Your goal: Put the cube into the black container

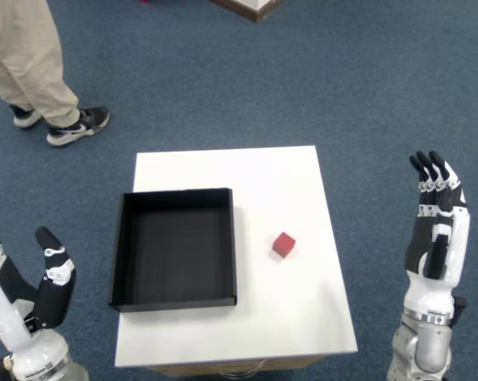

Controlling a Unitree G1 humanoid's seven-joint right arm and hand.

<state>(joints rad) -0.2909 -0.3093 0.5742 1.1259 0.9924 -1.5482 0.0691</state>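
Note:
A small red cube (pixel 283 244) rests on the white table (pixel 263 182), just right of the black container (pixel 174 248). The container is a shallow square tray with nothing inside it. My right hand (pixel 437 230) hovers off the table's right edge, fingers straight and pointing up, palm facing left, holding nothing. It is well to the right of the cube and apart from it. My left hand (pixel 40 290) is low at the left, beside the table's front left corner.
Blue carpet surrounds the small table. A person's legs and sneakers (pixel 76 127) stand at the upper left. A wooden furniture corner (pixel 251 8) shows at the top edge.

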